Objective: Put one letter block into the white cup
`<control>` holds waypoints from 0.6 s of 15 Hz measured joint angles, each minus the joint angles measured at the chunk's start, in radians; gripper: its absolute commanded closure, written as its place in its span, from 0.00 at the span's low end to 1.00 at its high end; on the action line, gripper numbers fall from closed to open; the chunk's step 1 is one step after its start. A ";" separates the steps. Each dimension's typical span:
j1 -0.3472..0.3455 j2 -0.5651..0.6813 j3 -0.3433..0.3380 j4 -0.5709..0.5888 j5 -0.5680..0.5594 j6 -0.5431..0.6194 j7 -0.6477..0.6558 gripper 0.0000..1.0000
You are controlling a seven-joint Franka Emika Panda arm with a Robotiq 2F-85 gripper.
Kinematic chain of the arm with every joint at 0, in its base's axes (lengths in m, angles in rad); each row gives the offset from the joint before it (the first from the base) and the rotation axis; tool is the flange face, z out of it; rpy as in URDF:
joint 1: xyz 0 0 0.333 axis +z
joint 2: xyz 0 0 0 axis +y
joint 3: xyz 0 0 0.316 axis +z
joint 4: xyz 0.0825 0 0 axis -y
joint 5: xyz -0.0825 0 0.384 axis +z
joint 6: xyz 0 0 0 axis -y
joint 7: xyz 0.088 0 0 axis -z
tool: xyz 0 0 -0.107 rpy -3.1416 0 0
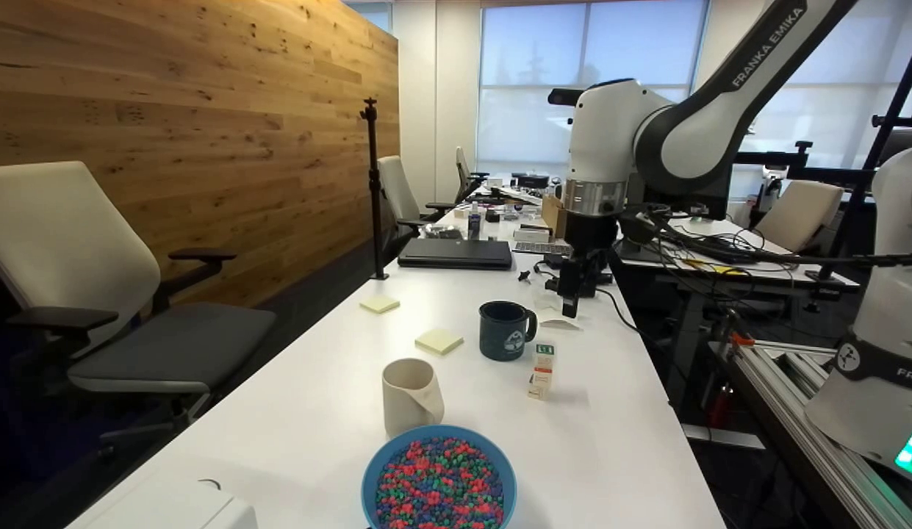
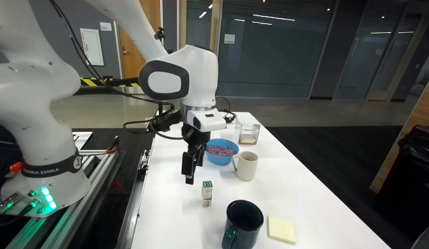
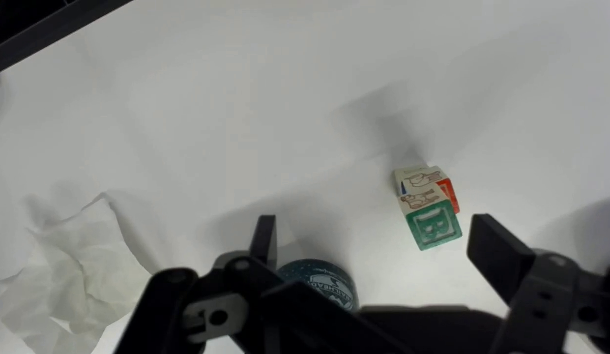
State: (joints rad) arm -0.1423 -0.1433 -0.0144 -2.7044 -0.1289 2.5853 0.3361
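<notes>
Green B [image 3: 434, 226] atop stacked blocks [image 2: 207, 192], white cup [image 2: 249, 167], FRANKA EMIKA arm [image 1: 742, 92]

Location type: combined office and robotics lab. Clock positions are read from the centre of each view. Office indicators in an exterior view: armrest task chair [image 1: 162, 330] at nine o'clock, roller-blind window [image 1: 544, 114] at one, closed laptop [image 1: 456, 254] on the long white desk [image 1: 331, 419] at centre, sticky-note pad [image 1: 439, 341] at six. In an exterior view: glass partition [image 2: 273, 52] at one, wooden door [image 2: 131, 65] at ten. Lab indicator in an exterior view: Franka arm base [image 1: 863, 400] on an aluminium-profile frame [image 1: 794, 411], at four.
</notes>
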 measured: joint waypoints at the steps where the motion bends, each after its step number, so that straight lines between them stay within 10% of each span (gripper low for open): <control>1: 0.000 0.010 -0.003 0.001 0.002 0.008 0.000 0.00; 9: 0.002 0.024 -0.004 0.003 -0.015 0.003 -0.024 0.00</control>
State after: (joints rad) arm -0.1401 -0.1190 -0.0186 -2.7015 -0.1444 2.5882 0.3123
